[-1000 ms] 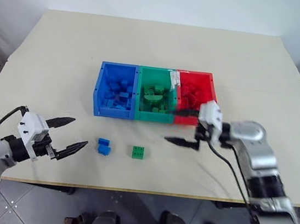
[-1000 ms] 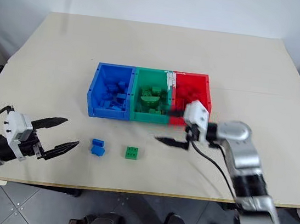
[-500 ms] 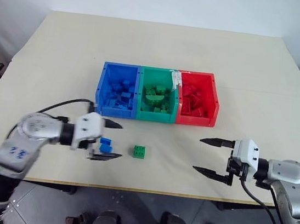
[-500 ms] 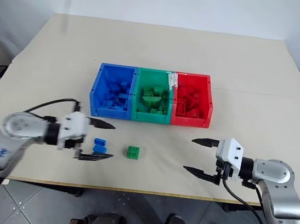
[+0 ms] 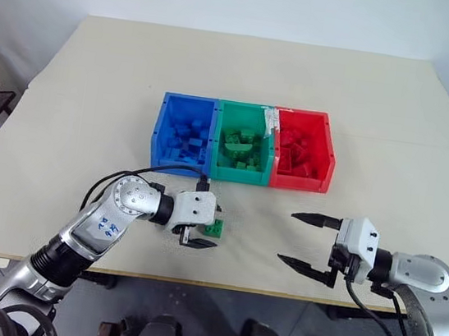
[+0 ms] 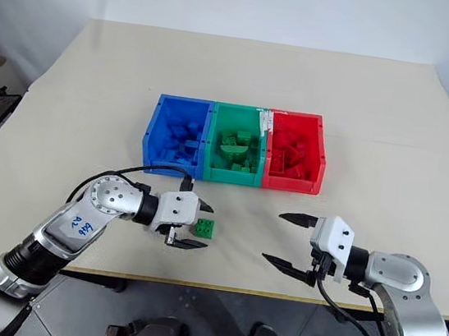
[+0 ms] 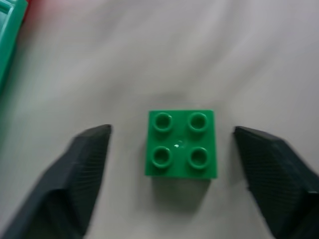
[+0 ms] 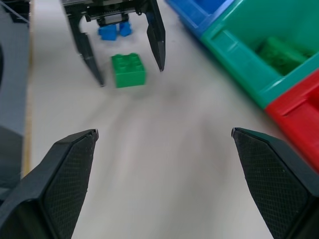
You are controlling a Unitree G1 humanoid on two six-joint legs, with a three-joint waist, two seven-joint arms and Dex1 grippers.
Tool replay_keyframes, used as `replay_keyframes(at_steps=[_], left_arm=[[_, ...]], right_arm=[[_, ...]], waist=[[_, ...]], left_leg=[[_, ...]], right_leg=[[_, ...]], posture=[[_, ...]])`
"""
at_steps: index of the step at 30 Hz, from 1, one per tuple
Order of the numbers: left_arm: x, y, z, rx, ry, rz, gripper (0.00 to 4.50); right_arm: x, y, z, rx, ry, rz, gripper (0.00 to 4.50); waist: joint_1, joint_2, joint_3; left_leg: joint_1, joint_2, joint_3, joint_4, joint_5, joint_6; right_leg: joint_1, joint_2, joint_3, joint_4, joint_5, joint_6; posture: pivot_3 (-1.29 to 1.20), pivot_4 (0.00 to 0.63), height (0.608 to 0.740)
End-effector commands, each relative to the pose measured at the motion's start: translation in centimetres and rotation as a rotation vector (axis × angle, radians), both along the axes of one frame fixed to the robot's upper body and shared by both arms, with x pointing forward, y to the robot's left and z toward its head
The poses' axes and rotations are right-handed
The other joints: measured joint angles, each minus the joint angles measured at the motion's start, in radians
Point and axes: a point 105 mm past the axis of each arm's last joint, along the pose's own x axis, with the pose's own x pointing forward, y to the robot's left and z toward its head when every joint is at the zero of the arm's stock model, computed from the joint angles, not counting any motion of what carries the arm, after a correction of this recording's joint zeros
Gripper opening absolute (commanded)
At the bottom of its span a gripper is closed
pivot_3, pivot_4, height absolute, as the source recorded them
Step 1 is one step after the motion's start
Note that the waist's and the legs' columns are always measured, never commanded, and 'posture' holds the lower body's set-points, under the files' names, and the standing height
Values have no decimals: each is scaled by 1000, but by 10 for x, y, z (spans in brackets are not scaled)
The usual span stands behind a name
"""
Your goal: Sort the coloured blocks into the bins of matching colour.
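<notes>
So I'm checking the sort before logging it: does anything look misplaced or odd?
Only the unsorted pieces: a small green studded plastic brick lies on the table between the open left gripper's fingers, and blue bricks behind it.

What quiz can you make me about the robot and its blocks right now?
1. True or false: the left gripper has its fingers either side of the green block without touching it.
2. Which bin stands between the other two? A the blue bin, B the green bin, C the red bin.
3. Fill in: the right gripper is ____ and holds nothing.

Key: 1 true. 2 B. 3 open.
</notes>
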Motion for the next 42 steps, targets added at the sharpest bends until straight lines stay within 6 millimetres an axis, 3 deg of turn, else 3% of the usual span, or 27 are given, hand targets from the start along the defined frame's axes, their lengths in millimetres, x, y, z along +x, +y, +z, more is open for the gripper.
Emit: replay_keyframes(at_steps=[1, 5, 10, 13, 16, 20, 21, 27, 29, 34, 37, 42], left_arm=[[5, 3, 5, 13, -12, 31, 2687], [17, 1, 22, -45, -46, 61, 1475], [68, -10, 87, -316, -254, 231, 1480], [89, -17, 115, -470, -258, 322, 1480], [103, -25, 123, -508, -263, 348, 1480], [105, -34, 118, -526, -184, 325, 1480], [105, -35, 116, -524, -177, 320, 2194], [101, -30, 119, -558, -175, 292, 4018], [94, -17, 122, -582, -193, 276, 4447], [62, 43, 110, -525, -170, 237, 4447], [28, 105, 92, -436, -191, 244, 4447], [4, 149, 81, -424, -175, 329, 4447]], right_arm=[[-3, 0, 10, 11, -29, -2, 4500], [-1, 0, 10, 37, -40, -39, 4500], [10, -5, 29, 202, -85, -191, 4500], [19, -11, 42, 290, -135, -293, 4500], [27, -14, 50, 338, -180, -376, 4500], [30, -12, 50, 322, -195, -390, 4500], [30, -11, 51, 318, -199, -387, 4500], [32, -11, 59, 309, -219, -354, 4500], [31, -9, 58, 292, -202, -315, 4500], [29, -2, 58, 240, -155, -187, 4500], [25, 15, 52, 108, -183, -11, 4500], [22, 30, 46, 72, -170, 115, 4500]], waist=[[0, 0, 0], [2, 0, 0], [9, -1, 1], [8, -1, 0], [2, -1, 0], [-1, -1, 0], [-2, -1, 0], [-2, -1, 0], [-2, -1, 0], [-28, -1, 0], [-45, -1, 0], [-17, -1, 1]], left_leg=[[0, 0, 0, 1, 0, 0], [-1, 0, 0, 3, 0, 1], [-3, 0, -1, 5, -1, 1], [-3, 0, -1, 5, -1, 1], [-2, -1, -1, 5, -1, 1], [-2, 0, 0, 4, -1, 1], [-2, 0, 0, 4, -1, 1], [-3, 0, 0, 4, -1, 2], [-3, 0, 0, 4, -1, 2], [-2, 0, 0, 1, -1, 2], [-2, 1, 1, 0, -1, 2], [-4, 1, 1, 3, -2, 1]], right_leg=[[0, 0, 0, 0, 0, 0], [1, 0, 0, 0, 0, 0], [1, 0, -1, 0, 0, 0], [1, 0, -1, 0, 0, 0], [1, 0, -1, 0, 0, 0], [0, 0, -1, 0, 0, 0], [0, 0, -1, 0, 0, 0], [-1, 0, -1, 0, 0, 0], [-1, 0, -1, 0, 0, 0], [-3, 0, 0, 2, 0, 0], [-5, 0, 1, 4, 0, 0], [-5, 0, 1, 3, 0, 0]], posture=[[0, 150, 740], [0, 150, 740], [0, 150, 740], [0, 150, 740], [0, 150, 740], [0, 150, 740], [0, 150, 740], [0, 150, 740], [0, 150, 740], [0, 150, 740], [0, 150, 740], [0, 150, 740]])
